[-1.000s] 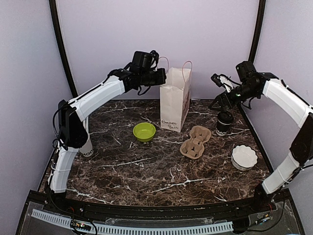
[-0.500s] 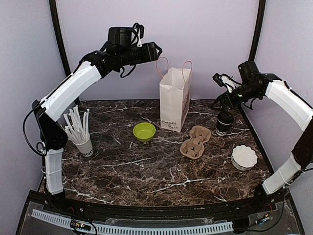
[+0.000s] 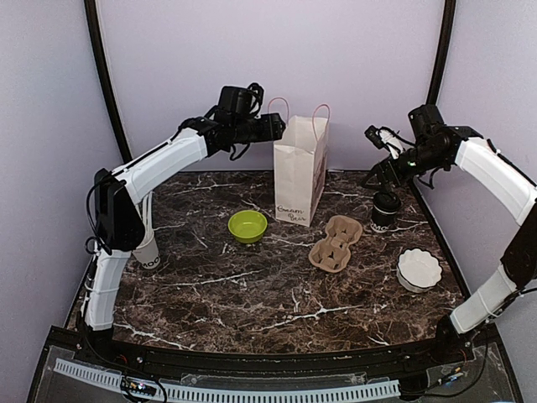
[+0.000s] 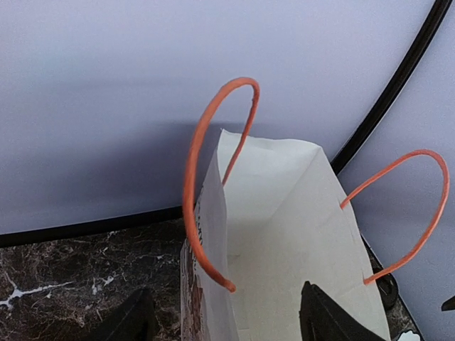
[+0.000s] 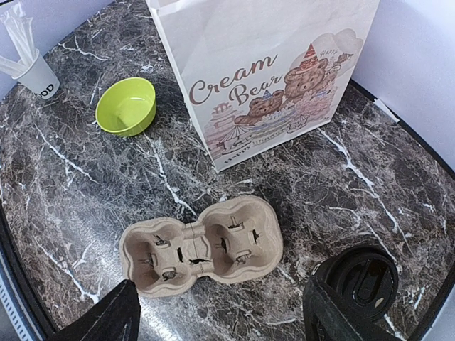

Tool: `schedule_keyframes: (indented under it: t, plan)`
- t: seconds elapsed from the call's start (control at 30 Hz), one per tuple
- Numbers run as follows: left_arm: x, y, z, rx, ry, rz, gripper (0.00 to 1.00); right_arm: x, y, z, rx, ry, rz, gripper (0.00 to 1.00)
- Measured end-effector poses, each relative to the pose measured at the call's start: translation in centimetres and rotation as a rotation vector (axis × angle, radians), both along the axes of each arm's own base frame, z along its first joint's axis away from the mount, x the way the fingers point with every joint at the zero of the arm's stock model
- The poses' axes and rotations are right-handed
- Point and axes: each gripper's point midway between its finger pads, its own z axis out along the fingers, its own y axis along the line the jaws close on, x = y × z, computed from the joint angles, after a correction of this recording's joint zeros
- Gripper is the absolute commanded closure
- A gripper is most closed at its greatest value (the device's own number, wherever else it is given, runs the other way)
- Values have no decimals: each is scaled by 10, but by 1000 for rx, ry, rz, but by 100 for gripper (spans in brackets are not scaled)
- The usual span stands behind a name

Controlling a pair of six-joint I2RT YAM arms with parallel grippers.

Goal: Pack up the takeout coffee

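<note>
So the left gripper is up at the bag mouth, jaws spread; right gripper hovers, jaws apart, above the coffee cup.

1 bag, 1 coffee cup, 1 carrier, 1 straw cup — 2 bowls

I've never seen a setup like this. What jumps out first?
A tall white paper bag with orange handles stands at the back of the dark marble table, and the left gripper hovers open beside its open top. At the right, a black lidded coffee cup sits below the open right gripper. A cardboard cup carrier lies in front of the bag, and a lime-green bowl sits to its left.
</note>
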Motion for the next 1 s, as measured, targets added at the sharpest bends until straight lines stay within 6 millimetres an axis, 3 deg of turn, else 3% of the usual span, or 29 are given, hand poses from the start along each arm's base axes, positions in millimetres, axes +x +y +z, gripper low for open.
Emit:
schedule_keyframes:
  t: [0.03, 0.1, 0.13, 0.2, 0.3, 0.4, 0.63, 0.7, 0.83, 1.0]
  plan:
    - [3, -1, -4, -4, 1, -2, 33, 0, 0, 0, 0, 0, 0, 21]
    - [13, 1, -10, -20, 1, 0, 47, 0, 0, -1, -1, 3, 0, 21]
    - [18, 1, -13, -34, -1, -3, 60, 0, 0, -3, -2, 5, 0, 21]
    - [25, -1, -18, -62, 1, -18, 76, 0, 0, -5, -3, 12, 0, 21]
    - [32, -4, -22, -91, -2, -45, 93, 1, 0, -9, -7, 21, -2, 21]
    - [33, -7, -18, -119, -8, -73, 100, 1, -1, -12, -11, 26, -3, 21]
    - [18, -25, 2, -173, -23, -187, 100, 1, -1, -14, -13, 28, -5, 21]
    - [8, -29, 13, -186, -30, -224, 100, 1, -1, -14, -14, 28, -5, 21]
    - [-20, -31, 57, -218, -60, -291, 100, 2, -2, -15, -22, 26, -10, 21]
    - [-88, -19, 139, -259, -133, -380, 100, 3, -5, -16, -38, 21, -17, 21]
